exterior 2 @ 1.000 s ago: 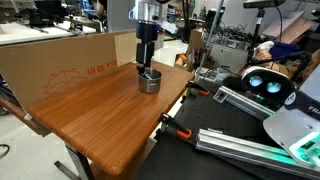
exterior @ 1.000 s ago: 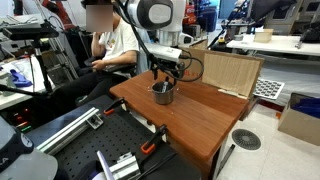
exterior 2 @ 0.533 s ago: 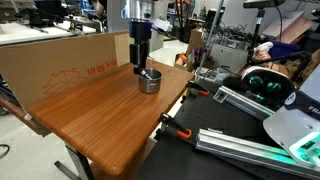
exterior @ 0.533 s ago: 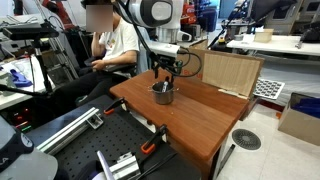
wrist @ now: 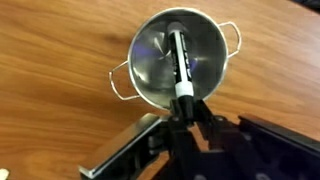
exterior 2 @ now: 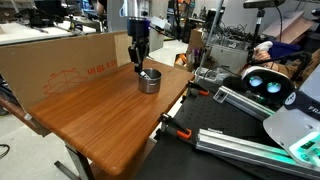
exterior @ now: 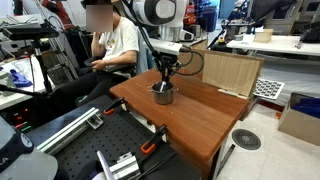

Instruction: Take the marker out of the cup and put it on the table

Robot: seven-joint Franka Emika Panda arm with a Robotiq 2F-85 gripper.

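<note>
Entering from the bottom of the wrist view, the gripper (wrist: 190, 112) has its fingers drawn almost together on the dark end of the marker (wrist: 180, 62). The marker's pale body reaches into the shiny metal cup (wrist: 150, 62) at upper centre. In an exterior view, the cup (exterior 2: 149, 82) stands on the reddish-brown table (exterior 2: 110, 125) in the upper middle of the frame.

Gripper (exterior 2: 139, 66): over the last second I have lowered it slightly at the cup (exterior 2: 149, 81) and closed it on the marker. Marker (wrist: 181, 62): dark end pinched, aslant, pale end inside the cup.
</note>
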